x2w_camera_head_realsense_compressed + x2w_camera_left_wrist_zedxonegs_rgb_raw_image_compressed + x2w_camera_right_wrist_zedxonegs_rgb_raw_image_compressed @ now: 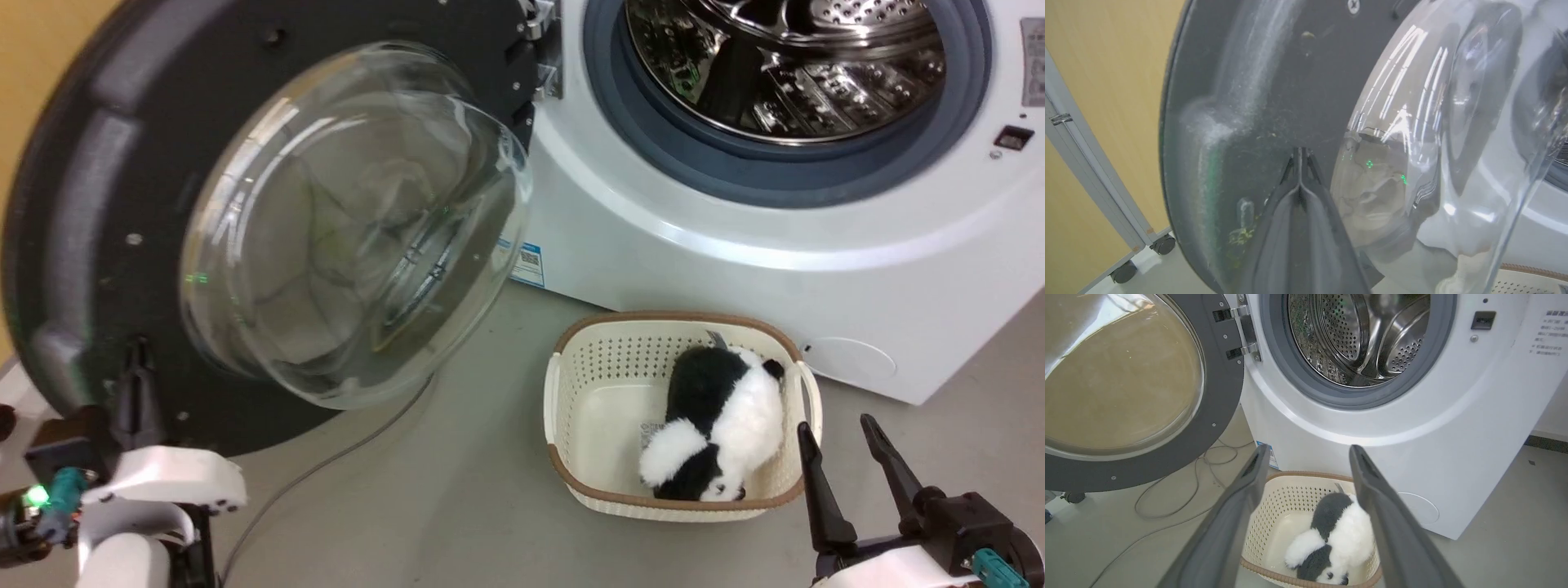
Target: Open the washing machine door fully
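The left gripper [137, 359] has its two long dark fingers pressed together. Their tips lie at the inner face of the large round glossy black washing machine door [73, 204], near its lower rim; contact cannot be told. The right gripper [845, 445] has its fingers spread and empty, just beside a cream perforated plastic basket [571, 482] with a brown rim, where a black-and-white plush toy [718, 416] lies.

The door stands swung wide at the left of the big white front-loading washing machine [735, 269], its bulging clear glass bowl turned toward the robot.

The left wrist view adds pale dusty smears on the door's black face, a yellow wall panel [1106, 81] and small dark castors [1163, 244]. The right wrist view gives the metal hinge [1245, 330] plainly, and the perforated steel drum [1355, 335] inside its grey rubber ring.
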Motion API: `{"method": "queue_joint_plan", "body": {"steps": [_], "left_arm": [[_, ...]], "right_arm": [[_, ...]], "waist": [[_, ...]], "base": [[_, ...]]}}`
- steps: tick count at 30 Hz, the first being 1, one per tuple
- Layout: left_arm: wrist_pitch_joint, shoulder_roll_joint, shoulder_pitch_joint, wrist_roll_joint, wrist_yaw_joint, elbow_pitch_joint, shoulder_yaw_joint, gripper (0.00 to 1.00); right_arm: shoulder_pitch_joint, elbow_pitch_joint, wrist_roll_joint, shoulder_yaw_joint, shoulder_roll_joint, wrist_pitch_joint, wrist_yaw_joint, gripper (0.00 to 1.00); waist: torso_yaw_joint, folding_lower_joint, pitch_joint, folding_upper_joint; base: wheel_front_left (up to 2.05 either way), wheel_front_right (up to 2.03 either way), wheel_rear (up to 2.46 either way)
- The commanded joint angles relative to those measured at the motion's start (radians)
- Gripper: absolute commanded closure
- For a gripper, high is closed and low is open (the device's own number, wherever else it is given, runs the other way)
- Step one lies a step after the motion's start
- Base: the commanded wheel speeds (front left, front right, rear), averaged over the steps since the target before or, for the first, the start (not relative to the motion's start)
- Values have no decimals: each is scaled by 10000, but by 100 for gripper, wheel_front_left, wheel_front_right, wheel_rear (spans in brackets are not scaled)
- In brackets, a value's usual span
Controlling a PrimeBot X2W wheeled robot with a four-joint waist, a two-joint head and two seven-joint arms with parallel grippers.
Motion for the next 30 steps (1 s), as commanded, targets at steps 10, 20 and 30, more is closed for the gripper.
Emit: {"method": "queue_joint_plan", "body": {"steps": [10,20,30], "left_arm": [[-52,25,-930,-216,-442,1270,1390,100],[-52,108,-1756,82,-1005,2546,2348,100],[-53,23,-1494,744,-1513,2780,2924,100]], "right_arm": [[-378,-24,-65,-122,-169,-44,8,0],[-449,-30,-66,-110,-202,-44,8,0],[-334,81,5,-128,-92,-44,8,0]], "waist": [[-465,-1,405,-1],[-737,-1,502,-1],[-1030,-1,38,-1]], "base": [[0,0,0],[0,0,0],[0,0,0]]}}
